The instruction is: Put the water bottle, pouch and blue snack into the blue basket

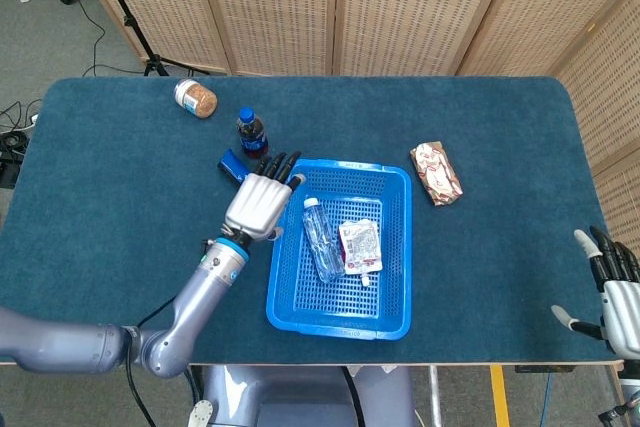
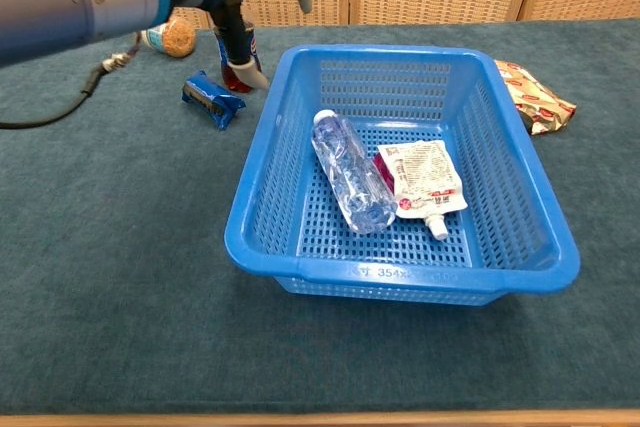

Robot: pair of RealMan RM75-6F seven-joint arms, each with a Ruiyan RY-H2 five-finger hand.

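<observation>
A dark blue table [image 1: 120, 197] holds everything. The left arm [image 1: 180, 322] reaches in from the near edge, and the left hand [image 1: 257, 197] hovers with its fingers spread and nothing in them, just beside the basket's [image 1: 392, 257] far left corner. The basket, blue and perforated, lies immediately to that hand's right. Inside it the water bottle [image 1: 323, 239] lies on its side, cap pointing away from the robot, close to the hand's right. The pouch [image 1: 360, 246] lies flat just right of the bottle, touching it or nearly so, its spout toward the near edge. The blue snack [image 1: 232, 165] is still on the table outside the basket, right at the hand's fingertips. A cola bottle [image 1: 251, 131] stands upright a little past the snack, and a jar [image 1: 195, 98] lies farther off, past the cola. A red-and-white packet [image 1: 436, 173] sits well to the right, beyond the basket. The right hand [image 1: 612, 292] rests far away at the table's near right corner, fingers apart and holding nothing.
</observation>
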